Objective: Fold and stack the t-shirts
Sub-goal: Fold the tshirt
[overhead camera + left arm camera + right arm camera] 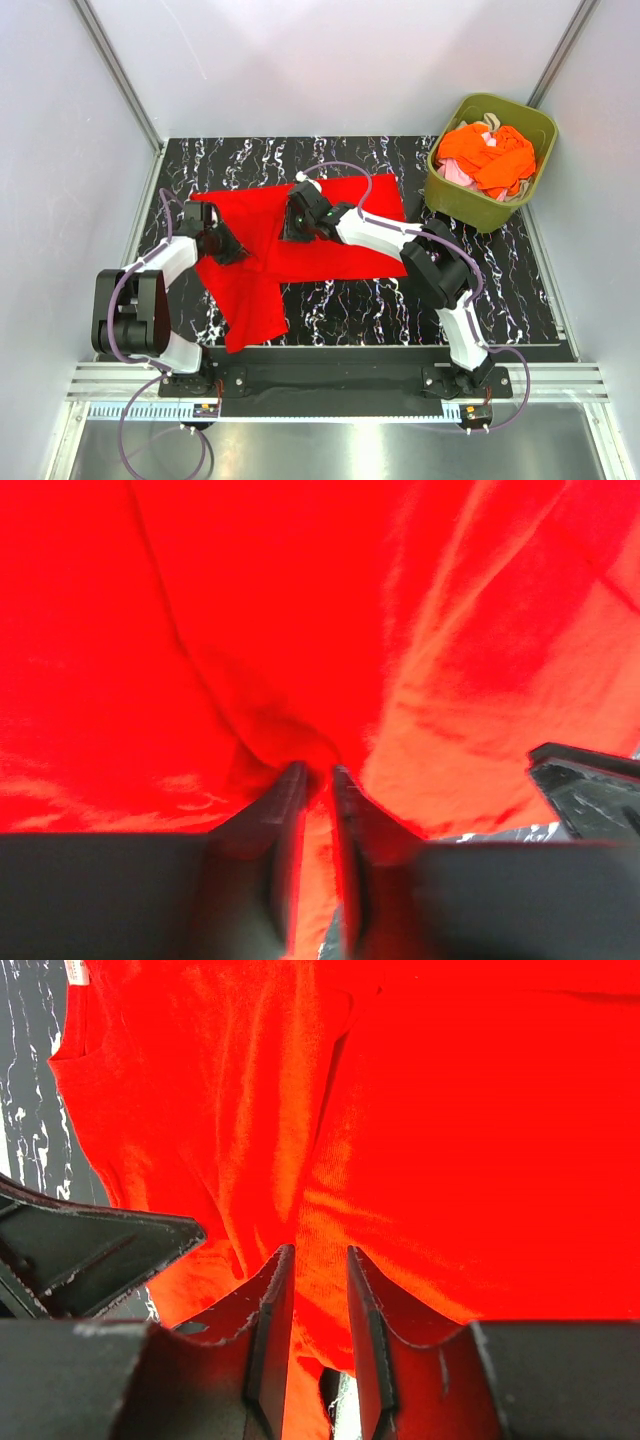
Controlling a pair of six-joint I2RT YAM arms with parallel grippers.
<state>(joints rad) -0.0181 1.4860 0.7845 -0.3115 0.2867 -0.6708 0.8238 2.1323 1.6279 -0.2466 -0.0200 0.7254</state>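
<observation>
A bright red t-shirt [300, 225] lies spread on the black marbled table, with one part hanging down toward the near left [250, 305]. My left gripper [222, 242] is on the shirt's left side, and in the left wrist view [318, 772] its jaws are pinched on a fold of the red cloth [300, 610]. My right gripper [298, 216] is over the shirt's middle, and in the right wrist view [320, 1252] its jaws are part open with nothing between them. Orange [490, 152], pale pink [455, 172] and beige shirts lie in the bin.
An olive-green plastic bin [480, 205] stands at the table's back right. The black marbled table [400, 300] shows bare in front of the shirt and on the right. White walls close the sides and back. The other arm's dark gripper shows in each wrist view [585, 785] [90, 1250].
</observation>
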